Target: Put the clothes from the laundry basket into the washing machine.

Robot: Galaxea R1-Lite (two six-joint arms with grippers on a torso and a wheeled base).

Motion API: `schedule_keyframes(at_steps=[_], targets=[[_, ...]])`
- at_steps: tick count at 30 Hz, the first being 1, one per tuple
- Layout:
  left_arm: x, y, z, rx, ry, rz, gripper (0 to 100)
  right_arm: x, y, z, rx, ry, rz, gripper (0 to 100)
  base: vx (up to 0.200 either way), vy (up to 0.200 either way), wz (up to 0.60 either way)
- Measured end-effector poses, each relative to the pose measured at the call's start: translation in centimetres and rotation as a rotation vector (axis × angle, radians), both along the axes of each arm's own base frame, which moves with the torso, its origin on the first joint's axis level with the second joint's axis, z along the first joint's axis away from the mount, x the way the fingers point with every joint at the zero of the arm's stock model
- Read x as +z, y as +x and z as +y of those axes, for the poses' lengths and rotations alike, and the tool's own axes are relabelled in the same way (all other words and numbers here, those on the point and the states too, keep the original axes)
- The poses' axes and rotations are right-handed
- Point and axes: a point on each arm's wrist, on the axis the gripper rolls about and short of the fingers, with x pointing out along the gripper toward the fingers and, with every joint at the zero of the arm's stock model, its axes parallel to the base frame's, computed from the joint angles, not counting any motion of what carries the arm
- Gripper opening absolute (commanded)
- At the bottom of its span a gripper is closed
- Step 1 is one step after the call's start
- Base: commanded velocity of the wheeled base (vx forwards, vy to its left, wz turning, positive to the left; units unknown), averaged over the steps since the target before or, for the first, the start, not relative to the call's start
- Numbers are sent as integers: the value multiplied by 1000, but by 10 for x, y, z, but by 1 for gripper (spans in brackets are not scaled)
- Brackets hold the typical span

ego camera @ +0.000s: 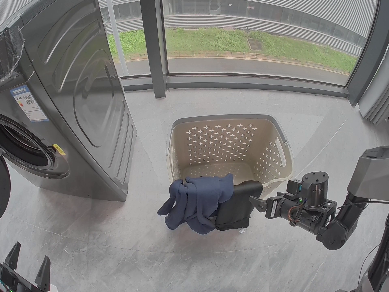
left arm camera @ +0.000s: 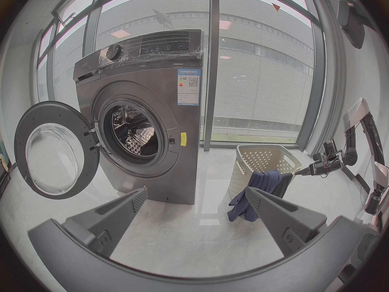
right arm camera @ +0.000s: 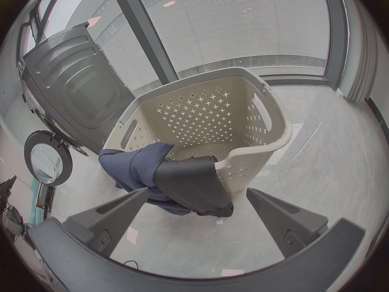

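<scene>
You were working on a pale grey stone floor [ego camera: 101,240] in front of a tall glass window [ego camera: 251,25] that looked out on a strip of grass and a road.

The washing machine [ego camera: 81,82] stood on the floor at your left, its far corner close to the window frame. Its round door [left arm camera: 54,151] was swung wide open, and in the left wrist view you could see the steel drum [left arm camera: 131,132] through the opening.

The laundry basket [ego camera: 231,120], cream with a grey rim and star-shaped holes, sat on the floor just beside the machine's right side, between it and the right arm.

The clothes were not down inside the basket. A blue garment [ego camera: 198,203] and a black garment [ego camera: 237,207] were draped side by side over the basket's near rim. The blue one was toward the machine and hung down the outside wall almost to the floor. The black one was toward the near right corner and was partly overlapped by the blue one.

Your right gripper [ego camera: 257,202] was level with that near right corner, its tip right at the edge of the black garment; whether it touched the cloth could not be told. Its fingers were spread wide and held nothing.

Your left gripper [ego camera: 30,256] was low at your left, facing the machine's open door. Its fingers were also spread wide and held nothing.
</scene>
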Motion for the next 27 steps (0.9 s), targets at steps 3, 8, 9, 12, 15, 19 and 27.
schedule_keyframes(at_steps=[3, 8, 9, 12, 15, 19, 27], targets=[[0, 0, 0, 0, 0, 0, 100, -4, 6, 4, 1, 3, 1, 100, 0, 0, 0], [0, 0, 0, 0, 0, 0, 100, -13, 13, 10, 8, -1, 12, 100, 0, 0, 0], [0, 0, 0, 0, 0, 0, 100, -15, 14, 12, 13, -2, 14, 100, 0, 0, 0], [0, 0, 0, 0, 0, 0, 100, -20, 16, 16, 19, -5, 20, 100, 0, 0, 0], [0, 0, 0, 0, 0, 0, 100, -24, 21, 20, 24, -5, 20, 100, 0, 0, 0], [0, 0, 0, 0, 0, 0, 100, -31, 27, 24, 25, -2, 13, 100, 0, 0, 0], [0, 0, 0, 0, 0, 0, 100, -46, 44, 31, 20, 9, -14, 100, 0, 0, 0]])
